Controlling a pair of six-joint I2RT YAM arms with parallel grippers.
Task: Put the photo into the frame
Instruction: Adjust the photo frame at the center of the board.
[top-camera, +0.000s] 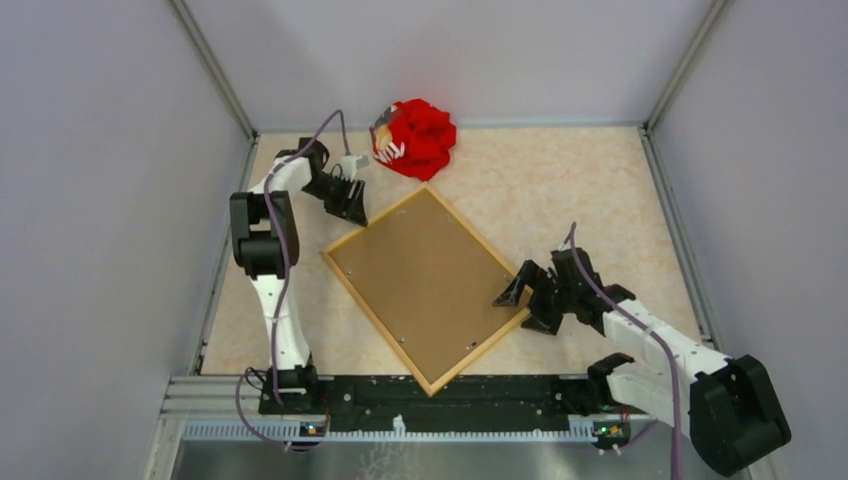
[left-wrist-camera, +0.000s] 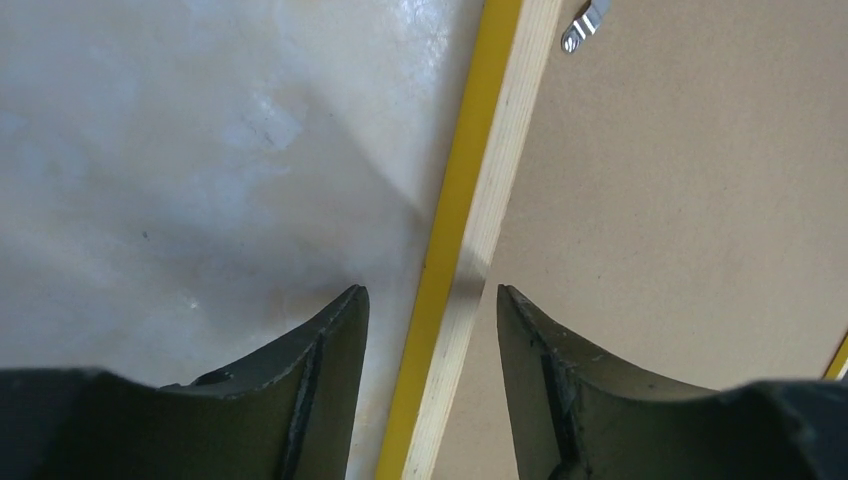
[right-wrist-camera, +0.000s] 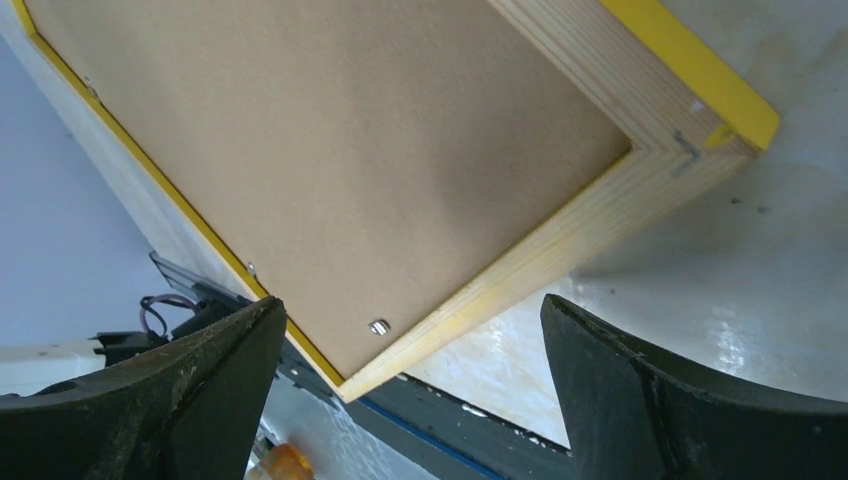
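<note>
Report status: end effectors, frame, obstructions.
Left end effector open, straddling frame rail. Right end effector open at frame's right corner. Frame face down, backing board in; photo not visible. Red cloth just beyond far corner.

Counts of the things in view. We count two arms, the left arm (top-camera: 270, 240) and the right arm (top-camera: 660, 340). Each carries one purple cable (top-camera: 285, 250), giving two cables. Each ends in one gripper, the left gripper (left-wrist-camera: 430, 295) and the right gripper (right-wrist-camera: 408, 305), with two dark fingers (left-wrist-camera: 320, 380) apiece, four altogether. We count one table (top-camera: 560, 180), one frame (right-wrist-camera: 540, 250), one brown backing board (top-camera: 425, 280) and one crumpled red object (top-camera: 425, 140). On the board we make out three small metal fasteners (right-wrist-camera: 379, 326) in the right wrist view and one flat metal tab (left-wrist-camera: 585, 25) in the left wrist view; their full number we cannot tell
</note>
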